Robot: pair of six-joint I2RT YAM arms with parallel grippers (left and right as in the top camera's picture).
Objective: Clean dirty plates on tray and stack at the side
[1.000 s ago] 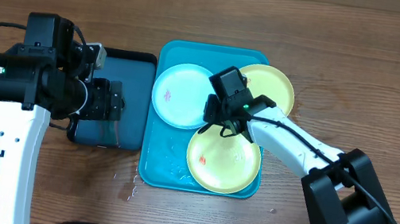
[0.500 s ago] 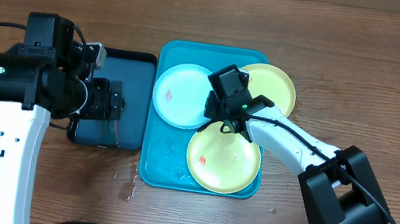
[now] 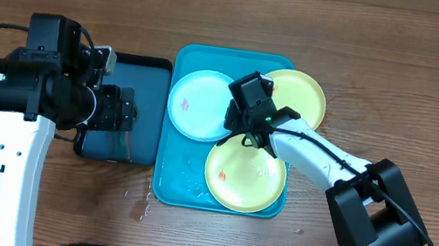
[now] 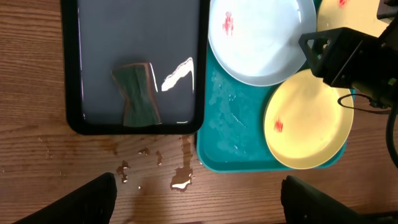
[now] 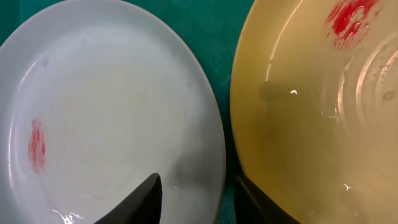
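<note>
On the tray [image 3: 166,168], the light blue plate [image 3: 196,102] lies far-left, with the yellow-green plates [image 3: 244,180] to its right. The right claw [image 5: 198,198], released, straddles the blue rim. The left claw [image 3: 124,114], released, hovers left of the tray.

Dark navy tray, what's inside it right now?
In the left wrist view, the dark navy tray holds one greenish-brown sponge-like pad, lying flat. Otherwise only glossy reflections show. From overhead, the left gripper hangs above the tray and hides part of its floor.
</note>
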